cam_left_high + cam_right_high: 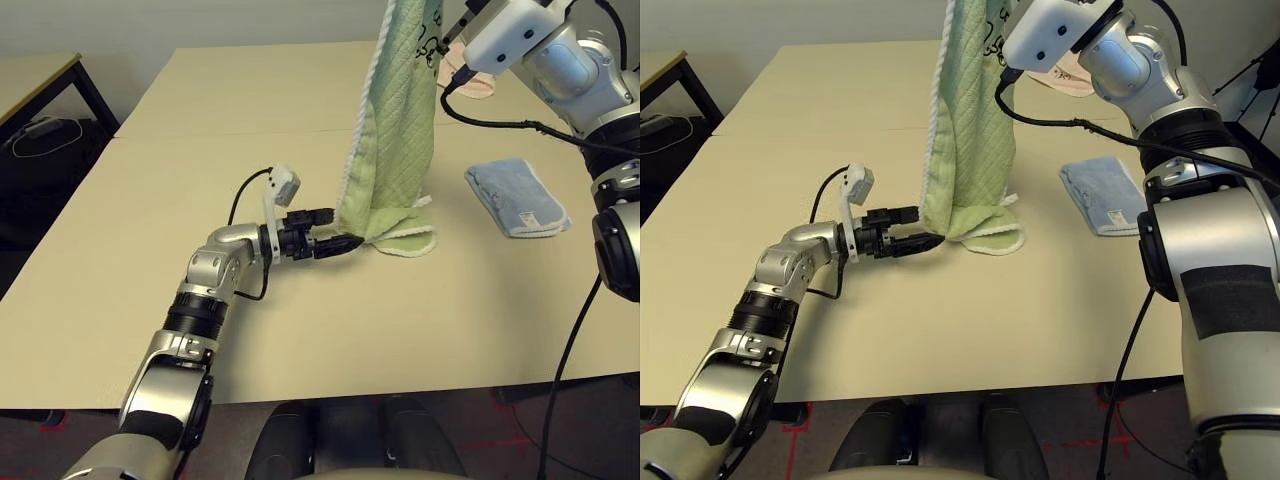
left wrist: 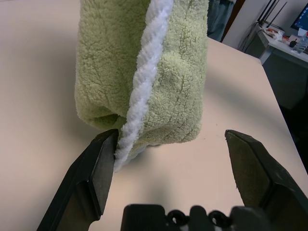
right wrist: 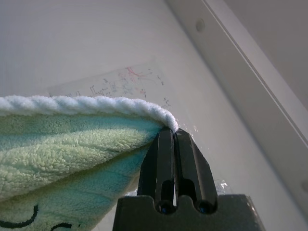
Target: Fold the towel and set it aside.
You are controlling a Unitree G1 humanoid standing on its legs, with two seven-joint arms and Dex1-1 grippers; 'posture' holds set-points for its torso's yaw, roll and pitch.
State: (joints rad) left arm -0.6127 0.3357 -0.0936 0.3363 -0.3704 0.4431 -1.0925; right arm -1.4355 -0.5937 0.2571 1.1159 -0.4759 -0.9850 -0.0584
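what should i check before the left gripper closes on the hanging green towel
1. Right gripper shut on the corner of the light green terry towel with white corded edging: ok.
2. Towel hangs upright, its bottom end bunched on the beige table: ok.
3. Left gripper open at the towel's lower end: ok.
4. One of its fingers touches the white cord; the towel is not yet between the jaws: not ok.
5. Folded light blue towel lies apart from the green one: ok.

The beige surface (image 1: 300, 330) carries a folded light blue towel (image 1: 517, 197) at the right, the bunched lower end of the green towel (image 1: 400, 235) at centre, and a pink cloth (image 1: 478, 85) farther back.
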